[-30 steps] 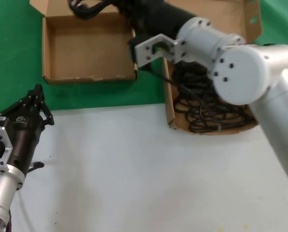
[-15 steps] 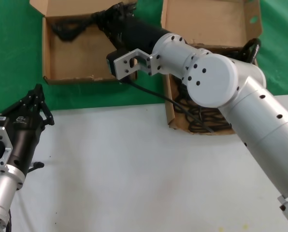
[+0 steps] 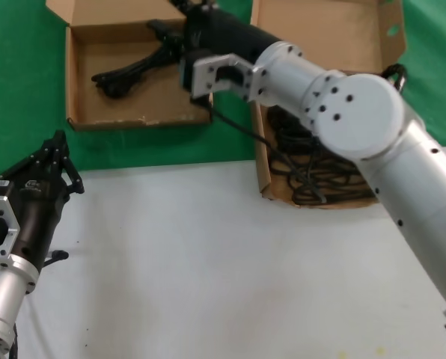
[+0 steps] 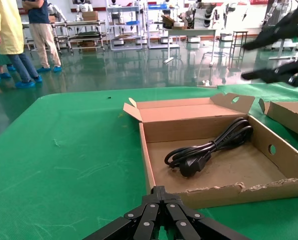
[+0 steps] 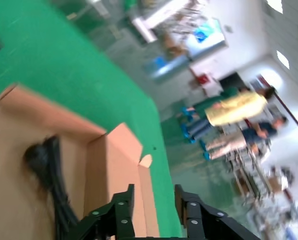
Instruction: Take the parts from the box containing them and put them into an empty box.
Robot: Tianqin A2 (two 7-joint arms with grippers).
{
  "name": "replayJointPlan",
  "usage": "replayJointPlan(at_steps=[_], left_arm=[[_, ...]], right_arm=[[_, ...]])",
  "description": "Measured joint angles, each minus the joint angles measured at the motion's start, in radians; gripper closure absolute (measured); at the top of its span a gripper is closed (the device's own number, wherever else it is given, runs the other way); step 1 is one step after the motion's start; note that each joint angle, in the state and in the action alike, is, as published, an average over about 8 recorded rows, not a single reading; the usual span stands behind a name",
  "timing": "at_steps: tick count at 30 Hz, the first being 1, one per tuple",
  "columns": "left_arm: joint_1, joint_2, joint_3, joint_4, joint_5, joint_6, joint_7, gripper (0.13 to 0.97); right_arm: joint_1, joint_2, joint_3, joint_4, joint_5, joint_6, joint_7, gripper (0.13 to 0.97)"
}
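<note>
One black power cord (image 3: 133,67) lies loose on the floor of the smaller, shallow brown box (image 3: 72,82), also seen in the left wrist view as the cord (image 4: 209,150) inside the box (image 4: 249,192). My right gripper (image 3: 179,22) hovers open over that box's rear right corner, above the cord and apart from it; in its own view the right gripper (image 5: 154,192) holds nothing, and the cord (image 5: 49,170) lies below. Several more cords (image 3: 320,168) are piled in the larger carton (image 3: 262,172). My left gripper (image 3: 57,138) is parked, shut, near the front left.
The larger carton's tall rear flap (image 3: 320,30) rises behind my right arm. Both boxes stand on green cloth (image 3: 28,112), with the white table (image 3: 208,262) nearer me. From the left wrist, the left gripper (image 4: 161,192) points at the small box's frayed front wall.
My right gripper carried a cord from beside the larger carton over the small box and let it go. The cord now rests on the box floor. My left arm has not moved.
</note>
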Motion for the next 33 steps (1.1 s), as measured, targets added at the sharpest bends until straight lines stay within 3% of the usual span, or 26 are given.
replayJointPlan(at_steps=[5,19,21,26,33], left_arm=[[0.0,0.0,0.0,0.0,0.0,0.0,0.0,0.952],[0.0,0.0,0.0,0.0,0.0,0.0,0.0,0.952],[0.0,0.0,0.0,0.0,0.0,0.0,0.0,0.952],[0.0,0.0,0.0,0.0,0.0,0.0,0.0,0.952],[0.001,0.0,0.0,0.0,0.0,-0.001,0.0,0.926]], right_arm=[[-0.038,0.006,0.091,0.033,0.114,-0.008,0.043,0.744],[-0.139,-0.034,0.36,0.053,0.44,-0.072,-0.152,0.427],[-0.15,-0.041,0.389,0.055,0.467,-0.085,-0.183,0.375],[-0.163,-0.05,0.428,0.059,0.503,-0.105,-0.226,0.356],[-0.19,-0.042,0.435,0.075,0.508,-0.096,-0.205,0.228]])
